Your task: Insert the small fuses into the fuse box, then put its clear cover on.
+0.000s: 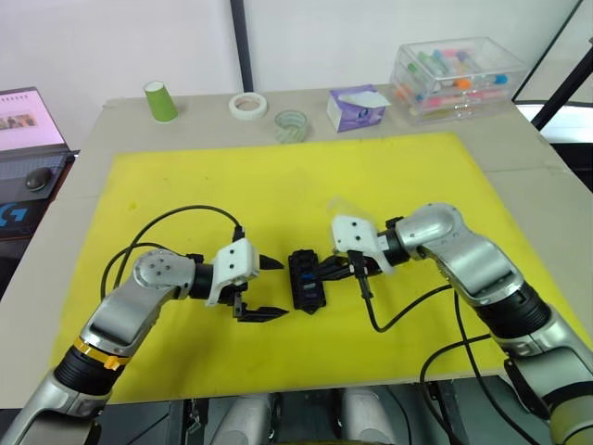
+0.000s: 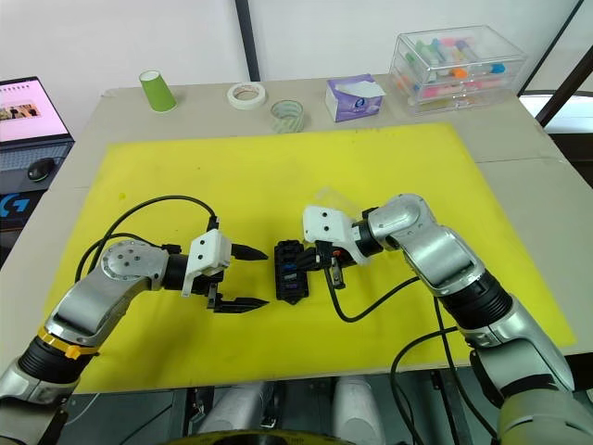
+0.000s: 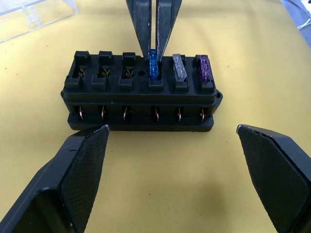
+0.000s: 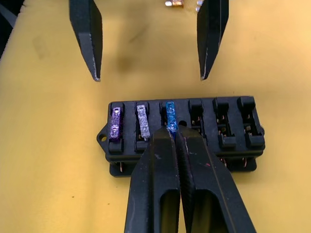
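A: In the head view we are seeing the fuse box (image 1: pixel 306 278) lying on the yellow mat (image 1: pixel 278 185), between our two grippers. The left gripper (image 1: pixel 269 289) is hovering just beside it with its fingers spread wide, holding nothing.

B: And the right gripper (image 1: pixel 326 272) is reaching onto the box from the other side.

A: In the left wrist view we are looking between our open left fingers (image 3: pixel 80 170) at the box. A blue fuse (image 3: pixel 153 65), a grey-clear fuse (image 3: pixel 179 68) and a purple fuse (image 3: pixel 204 68) are sitting in neighbouring slots; three slots are standing empty. The clear cover (image 3: pixel 34 14) is lying beyond the box.

B: In the right wrist view our right fingers (image 4: pixel 160 170) are nearly closed, tips pinching the blue fuse in its slot.
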